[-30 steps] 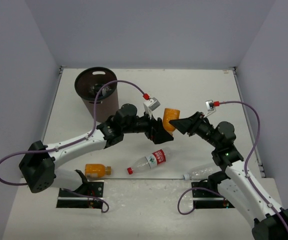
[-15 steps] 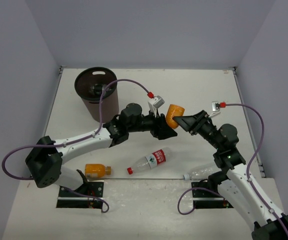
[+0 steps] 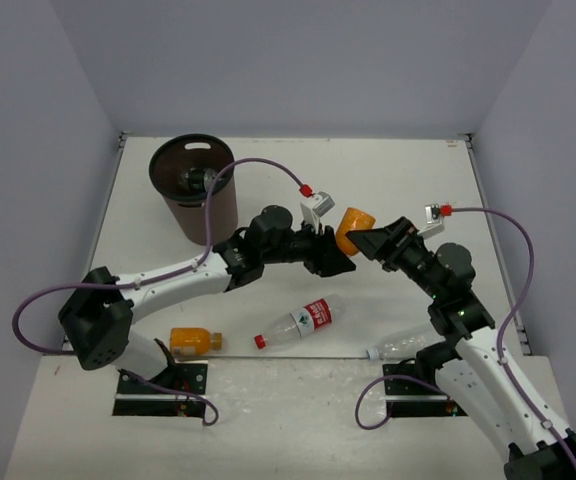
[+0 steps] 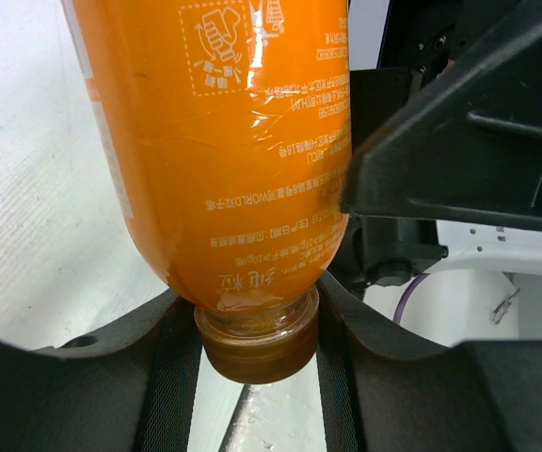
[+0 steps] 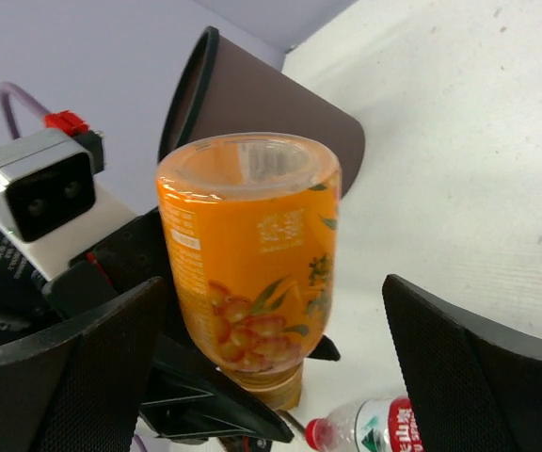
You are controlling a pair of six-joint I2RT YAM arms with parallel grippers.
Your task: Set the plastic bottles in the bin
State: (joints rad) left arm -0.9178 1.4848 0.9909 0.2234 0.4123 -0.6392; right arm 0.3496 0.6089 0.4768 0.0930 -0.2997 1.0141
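Bin (image 3: 208, 210) stands upright on the table (image 3: 408, 180). Left pincer (image 3: 336, 256), right of the bin, pinches the neck of an orange bottle (image 3: 354, 221), base up. Right pincer (image 3: 360, 241), farther right of the bin, is spread either side of that bottle, not touching. Red-labelled bottle (image 3: 303, 321) lies nearer, right of the bin.

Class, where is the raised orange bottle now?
The orange bottle is mid-table in the top view, right of the bin, its cap gripped by the left pincer, the open right pincer beside it.
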